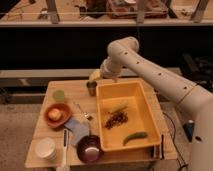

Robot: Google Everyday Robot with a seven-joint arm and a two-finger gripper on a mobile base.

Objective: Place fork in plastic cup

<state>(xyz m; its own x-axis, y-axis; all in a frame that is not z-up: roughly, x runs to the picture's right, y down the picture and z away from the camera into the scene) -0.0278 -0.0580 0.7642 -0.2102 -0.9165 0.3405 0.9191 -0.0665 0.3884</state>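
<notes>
Camera view: gripper [95,75], seemingly open, empty, hovers at rear edge of table [72,86]; fork [83,111] lies apart.

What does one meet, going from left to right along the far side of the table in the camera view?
Pale green plastic cup → dark metal cup, with the gripper just above it → yellow bin.

The arm [160,80] is smooth white casing throughout: thick rounded tubes meeting at a bulging, ball-like joint [122,50], then a broader white segment behind it. At its tip the gripper [95,75] looks pale yellowish, jaws spread apart, with the dark metal cup [91,88] just below it.
</notes>
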